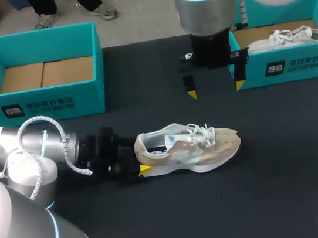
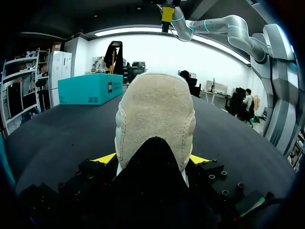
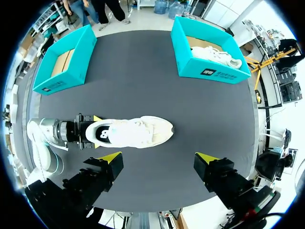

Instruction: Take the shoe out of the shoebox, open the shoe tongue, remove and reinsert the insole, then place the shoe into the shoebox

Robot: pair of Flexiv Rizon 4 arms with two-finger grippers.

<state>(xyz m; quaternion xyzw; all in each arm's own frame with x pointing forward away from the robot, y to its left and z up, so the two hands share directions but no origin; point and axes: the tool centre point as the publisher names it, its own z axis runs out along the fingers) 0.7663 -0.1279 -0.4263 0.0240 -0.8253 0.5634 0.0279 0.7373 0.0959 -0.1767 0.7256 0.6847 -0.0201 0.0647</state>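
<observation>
A: Shoe location?
B: The beige suede sneaker with white laces (image 1: 187, 148) is upright on the black worktop (image 1: 275, 185), mid-table, outside both boxes.
A: And the left gripper (image 2: 152, 159)?
B: Jaws clamped on the heel, one yellow tip each side.
A: Right?
B: The right gripper (image 1: 216, 90) hangs above the worktop beyond the sneaker, jaws wide apart, holding nothing.
A: Boxes?
B: Open teal cardboard shoebox (image 1: 44, 105) far left. The second teal shoebox (image 1: 294, 67), far right, holds a white sneaker (image 1: 281, 38).

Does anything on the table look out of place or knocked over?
Nothing stands out. The shoe sits upright on the table, heel in the left gripper; the empty shoebox and the other shoebox stand upright.
</observation>
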